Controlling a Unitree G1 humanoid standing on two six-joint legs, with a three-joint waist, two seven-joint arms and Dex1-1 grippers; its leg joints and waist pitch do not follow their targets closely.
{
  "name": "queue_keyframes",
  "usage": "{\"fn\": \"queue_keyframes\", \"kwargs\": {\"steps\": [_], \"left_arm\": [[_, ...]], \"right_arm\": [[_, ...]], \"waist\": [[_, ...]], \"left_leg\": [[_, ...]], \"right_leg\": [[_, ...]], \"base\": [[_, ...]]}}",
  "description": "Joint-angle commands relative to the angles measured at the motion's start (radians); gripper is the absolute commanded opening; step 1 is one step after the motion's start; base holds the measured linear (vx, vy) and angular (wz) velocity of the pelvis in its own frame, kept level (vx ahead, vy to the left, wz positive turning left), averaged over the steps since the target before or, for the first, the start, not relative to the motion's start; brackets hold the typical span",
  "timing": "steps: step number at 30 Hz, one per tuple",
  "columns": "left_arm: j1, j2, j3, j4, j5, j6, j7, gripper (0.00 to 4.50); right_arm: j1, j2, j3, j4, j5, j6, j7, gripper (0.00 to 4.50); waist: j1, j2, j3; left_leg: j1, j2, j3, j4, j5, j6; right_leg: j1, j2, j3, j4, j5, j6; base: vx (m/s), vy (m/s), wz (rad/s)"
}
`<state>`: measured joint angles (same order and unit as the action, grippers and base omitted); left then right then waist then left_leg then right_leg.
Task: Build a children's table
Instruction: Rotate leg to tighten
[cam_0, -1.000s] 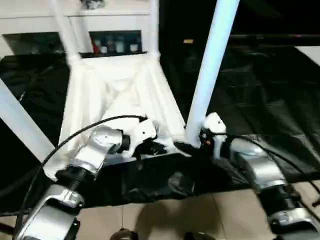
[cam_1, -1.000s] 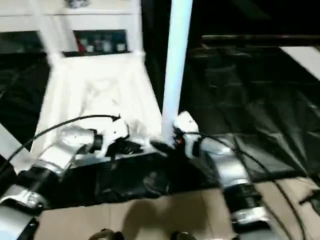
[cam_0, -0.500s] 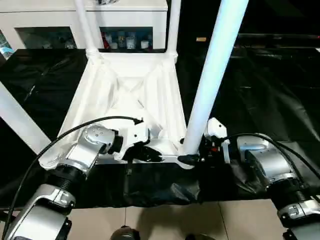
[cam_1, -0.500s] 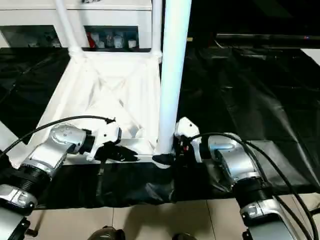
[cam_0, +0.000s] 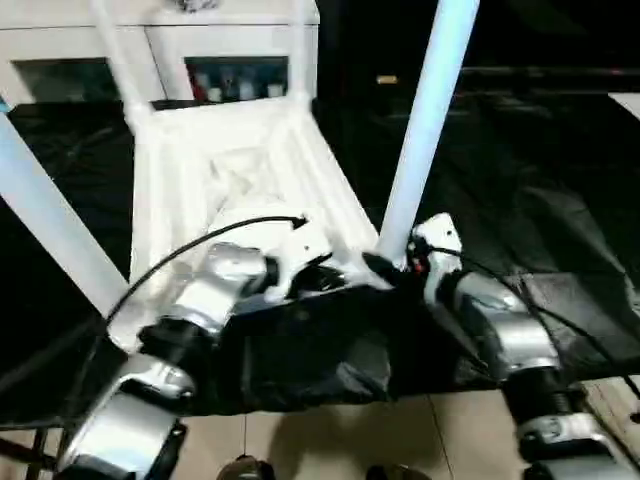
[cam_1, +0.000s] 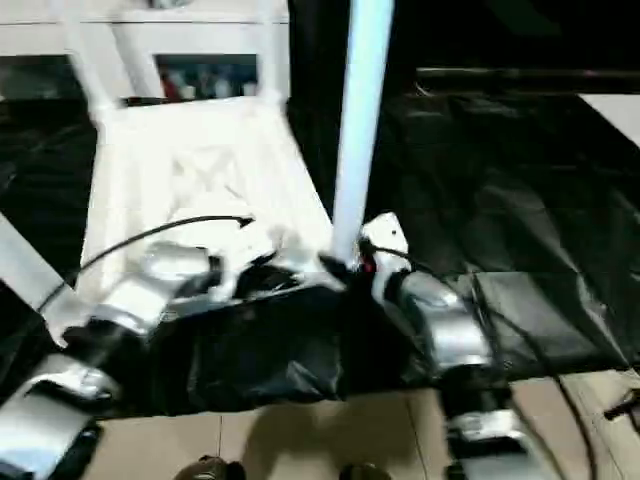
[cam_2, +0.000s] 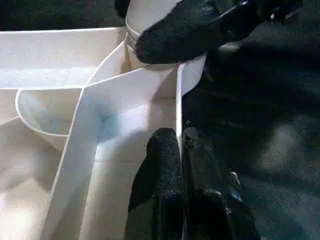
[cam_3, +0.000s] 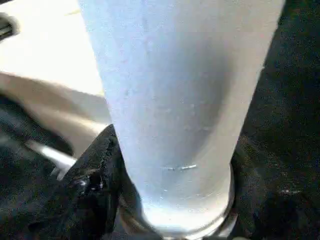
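Right wrist view: the near-right leg (cam_3: 180, 100) is clasped at its base by the right end effector (cam_3: 170, 200), its top cut off. The left end effector (cam_2: 181, 150) is pinched onto the upturned tabletop (cam_0: 240, 160)'s near rim on the black surface (cam_0: 520, 180).

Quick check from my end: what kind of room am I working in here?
Probably an indoor lab or workshop, not a home. The upturned tabletop lies on a work table under crinkled black sheeting, a white glass-door cabinet holding small bottles stands behind, and pale floor tiles show below.
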<state>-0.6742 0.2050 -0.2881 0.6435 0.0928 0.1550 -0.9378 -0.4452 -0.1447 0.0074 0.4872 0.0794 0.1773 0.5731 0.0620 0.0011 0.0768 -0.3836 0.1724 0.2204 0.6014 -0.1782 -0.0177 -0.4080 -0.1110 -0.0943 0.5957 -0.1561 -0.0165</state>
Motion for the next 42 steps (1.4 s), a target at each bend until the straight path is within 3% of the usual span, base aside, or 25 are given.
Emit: {"fn": "queue_keyframes", "kwargs": {"steps": [1, 4, 5, 7, 9, 12, 17, 19, 20, 28, 36, 41, 42], "left_arm": [[-0.031, -0.080, -0.011, -0.034, 0.003, 0.005, 0.096, 0.00], [-0.029, -0.094, -0.018, -0.037, 0.009, 0.002, 0.107, 0.00], [-0.025, -0.100, -0.020, -0.042, 0.008, 0.000, 0.102, 0.00], [-0.020, -0.099, -0.021, -0.051, 0.004, 0.003, 0.092, 0.00], [-0.013, -0.083, -0.022, -0.059, 0.002, -0.008, 0.075, 0.00], [0.004, -0.035, -0.022, -0.074, -0.011, -0.047, 0.001, 0.00], [0.019, 0.012, -0.026, -0.088, -0.027, -0.082, -0.092, 0.00], [0.032, 0.060, -0.037, -0.096, -0.043, -0.116, -0.186, 0.00], [0.039, 0.081, -0.036, -0.101, -0.061, -0.120, -0.239, 0.00], [0.031, 0.135, -0.043, -0.083, -0.068, -0.154, -0.343, 0.00], [0.016, 0.145, -0.047, -0.058, -0.068, -0.179, -0.375, 0.00], [0.017, 0.141, -0.042, -0.057, -0.070, -0.175, -0.367, 0.00], [0.016, 0.133, -0.037, -0.052, -0.060, -0.166, -0.330, 0.00]], "right_arm": [[0.017, 0.099, 0.094, -0.054, -0.003, 0.022, -0.008, 2.63], [0.019, 0.134, 0.101, -0.058, -0.015, 0.012, -0.056, 2.63], [0.018, 0.149, 0.104, -0.063, -0.008, 0.007, -0.065, 3.19], [0.016, 0.149, 0.105, -0.067, -0.003, 0.006, -0.061, 3.33], [0.012, 0.131, 0.100, -0.075, 0.005, 0.018, -0.036, 3.71], [0.009, 0.048, 0.106, -0.087, 0.004, 0.010, 0.070, 3.84], [0.002, -0.040, 0.119, -0.077, 0.015, -0.006, 0.203, 3.84], [-0.005, -0.113, 0.134, -0.072, 0.035, -0.024, 0.358, 3.84], [-0.007, -0.149, 0.145, -0.076, 0.050, -0.025, 0.447, 3.84], [-0.019, -0.223, 0.192, -0.077, 0.076, -0.027, 0.648, 3.84], [-0.028, -0.228, 0.229, -0.056, 0.072, -0.038, 0.725, 3.19], [-0.021, -0.219, 0.221, -0.063, 0.084, -0.029, 0.715, 2.72], [-0.006, -0.203, 0.194, -0.075, 0.100, -0.014, 0.669, 2.66]], "waist": [[0.002, -0.010, -0.087], [0.000, -0.006, -0.086], [-0.001, -0.007, -0.086], [-0.002, -0.006, -0.085], [-0.002, -0.003, -0.085], [-0.002, -0.005, -0.086], [0.001, -0.005, -0.091], [0.005, -0.008, -0.091], [0.008, -0.005, -0.089], [0.031, -0.003, -0.087], [0.036, -0.005, -0.090], [0.038, -0.005, -0.090], [0.038, -0.005, -0.090]], "left_leg": [[0.023, 0.064, -0.041, -0.075, -0.203, 0.015], [0.024, 0.063, -0.041, -0.076, -0.218, 0.015], [0.023, 0.062, -0.041, -0.077, -0.226, 0.013], [0.024, 0.062, -0.042, -0.078, -0.243, 0.008], [0.026, 0.063, -0.043, -0.078, -0.255, 0.005], [0.024, 0.064, -0.042, -0.078, -0.248, 0.011], [0.020, 0.063, -0.038, -0.070, -0.179, 0.051], [0.020, 0.062, -0.037, -0.067, -0.174, 0.062], [0.019, 0.065, -0.035, -0.067, -0.184, 0.069], [0.032, 0.073, -0.034, -0.073, -0.237, 0.026], [0.026, 0.072, -0.036, -0.071, -0.204, 0.028], [0.028, 0.072, -0.036, -0.071, -0.207, 0.026], [0.028, 0.072, -0.036, -0.071, -0.209, 0.025]], "right_leg": [[0.043, -0.061, 0.057, -0.071, -0.288, -0.187], [0.042, -0.061, 0.056, -0.074, -0.292, -0.191], [0.043, -0.061, 0.055, -0.074, -0.300, -0.188], [0.042, -0.061, 0.055, -0.076, -0.316, -0.183], [0.042, -0.061, 0.056, -0.078, -0.323, -0.178], [0.046, -0.060, 0.055, -0.073, -0.291, -0.183], [0.052, -0.059, 0.056, -0.057, -0.165, -0.227], [0.056, -0.060, 0.054, -0.057, -0.168, -0.240], [0.055, -0.060, 0.054, -0.056, -0.179, -0.243], [0.044, -0.060, 0.056, -0.058, -0.242, -0.239], [0.047, -0.062, 0.056, -0.054, -0.220, -0.240], [0.047, -0.062, 0.055, -0.054, -0.223, -0.242], [0.047, -0.062, 0.056, -0.055, -0.227, -0.240]], "base": [[0.000, 0.000, 0.00], [0.000, 0.000, 0.00], [0.000, 0.000, 0.00], [0.000, 0.000, 0.00], [0.000, 0.000, 0.00], [0.000, 0.000, 0.00], [0.000, 0.000, 0.00], [0.000, 0.000, 0.00], [0.000, 0.000, 0.00], [0.000, 0.000, 0.00], [0.000, 0.000, 0.00], [0.000, 0.000, 0.00], [0.000, 0.000, 0.00]]}}
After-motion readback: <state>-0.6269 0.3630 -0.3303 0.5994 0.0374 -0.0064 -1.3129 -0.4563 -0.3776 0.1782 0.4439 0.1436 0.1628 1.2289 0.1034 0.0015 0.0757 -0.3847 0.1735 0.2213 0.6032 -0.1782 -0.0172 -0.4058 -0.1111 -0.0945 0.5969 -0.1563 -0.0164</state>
